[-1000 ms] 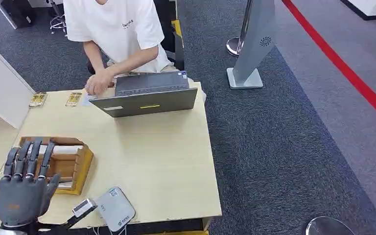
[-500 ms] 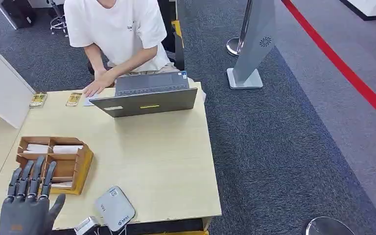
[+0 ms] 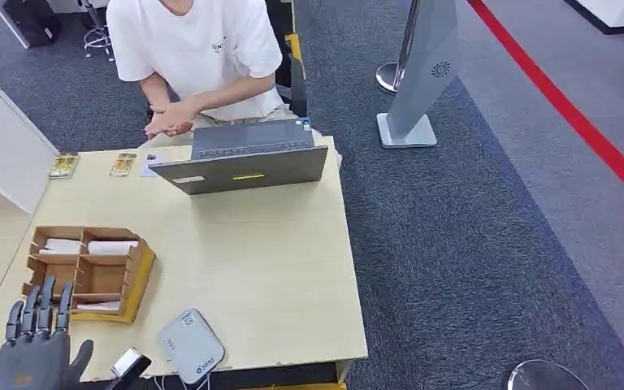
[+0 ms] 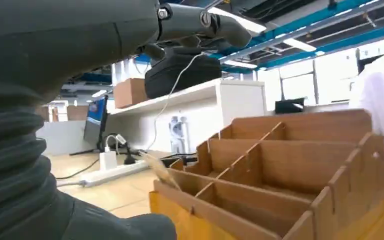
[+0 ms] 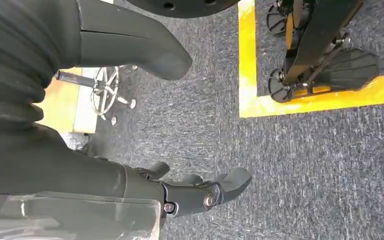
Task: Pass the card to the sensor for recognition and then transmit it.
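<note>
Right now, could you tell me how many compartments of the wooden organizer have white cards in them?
3 that I can see: the two far compartments of the wooden organizer each hold a white stack, and one near compartment holds another. More may be hidden.

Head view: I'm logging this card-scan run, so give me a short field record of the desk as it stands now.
left hand: raised at the near left corner, fingers apart, holding nothing
right hand: hanging over grey carpet, holding nothing
wooden organizer: near left of the table, white cards in its compartments
sensor: flat grey device at the near edge
laptop: far side, open toward a seated person
</note>
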{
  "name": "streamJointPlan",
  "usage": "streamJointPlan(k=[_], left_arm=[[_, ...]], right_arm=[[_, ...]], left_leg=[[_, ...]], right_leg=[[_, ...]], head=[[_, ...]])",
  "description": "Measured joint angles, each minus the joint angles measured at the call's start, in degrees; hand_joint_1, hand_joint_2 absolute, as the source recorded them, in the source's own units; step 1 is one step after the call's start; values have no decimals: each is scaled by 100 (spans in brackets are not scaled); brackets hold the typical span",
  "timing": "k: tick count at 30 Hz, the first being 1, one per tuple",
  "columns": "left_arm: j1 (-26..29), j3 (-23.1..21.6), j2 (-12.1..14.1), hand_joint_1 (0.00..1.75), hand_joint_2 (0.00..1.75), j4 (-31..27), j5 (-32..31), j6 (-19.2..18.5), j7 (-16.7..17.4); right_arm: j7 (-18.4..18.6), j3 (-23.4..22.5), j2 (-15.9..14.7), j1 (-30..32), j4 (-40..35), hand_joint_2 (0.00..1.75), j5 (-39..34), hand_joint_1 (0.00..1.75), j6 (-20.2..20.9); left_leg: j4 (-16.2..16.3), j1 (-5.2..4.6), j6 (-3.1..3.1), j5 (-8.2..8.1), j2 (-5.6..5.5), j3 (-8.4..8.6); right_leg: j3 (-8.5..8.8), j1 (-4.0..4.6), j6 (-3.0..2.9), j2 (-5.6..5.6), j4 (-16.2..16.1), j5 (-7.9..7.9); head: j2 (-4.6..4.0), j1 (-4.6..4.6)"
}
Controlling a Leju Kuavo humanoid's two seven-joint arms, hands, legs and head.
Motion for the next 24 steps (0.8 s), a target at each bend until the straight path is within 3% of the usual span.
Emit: streamJointPlan(k=[18, 24], left_arm=[[-372, 643, -232, 0, 175, 873, 70, 0, -160], [-620, 873, -236, 0, 175, 1200, -50, 188, -199]], right_arm=[[46, 22, -68, 10, 0, 175, 118, 0, 74], [85, 50, -72, 7, 0, 175, 179, 0, 96]], left_leg=[[0, 0, 0, 1, 0, 0], [0, 0, 0, 1, -2, -1]], right_leg=[[0, 0, 0, -1, 0, 0], [0, 0, 0, -1, 0, 0]], head=[[2, -2], [2, -2]])
